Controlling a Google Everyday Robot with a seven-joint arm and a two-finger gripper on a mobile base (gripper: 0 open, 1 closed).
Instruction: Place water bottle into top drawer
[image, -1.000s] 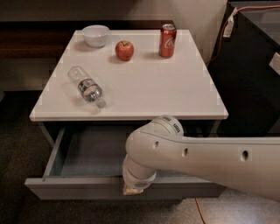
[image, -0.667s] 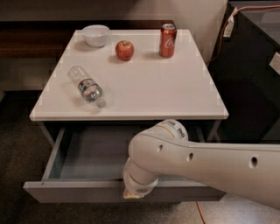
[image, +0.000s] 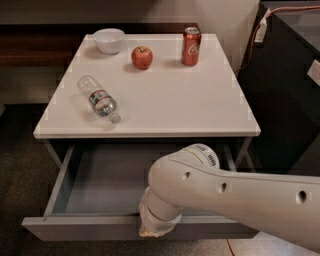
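The water bottle (image: 98, 100) is the only one in view. It lies on its side on the left part of the white table (image: 175, 100), near the front edge and well apart from the other things. It is a small bottle of clear plastic with a label band of red, white and green around its middle. Its pale cap points toward the front right and its base toward the back left.

Three other things stand along the back of the table top:
- One white bowl (image: 109, 40) at the left.
- One red apple (image: 142, 57) beside the bowl.
- One red soda can (image: 191, 46), upright, to the right of the apple.

Below the table top one grey drawer, the top drawer (image: 62, 182), is pulled out toward the camera. Its plain flat front is lowest in the view, and its grey floor shows between the side walls.

One white robot arm (image: 225, 192) reaches in from the lower right, across the open drawer. The gripper (image: 152, 231) at its end is down at the middle of the drawer's front edge. It is mostly hidden behind the wrist, so I cannot tell whether it is clenched or released. It is well apart from the bottle.

A black cabinet (image: 290, 75) stands to the right of the table.
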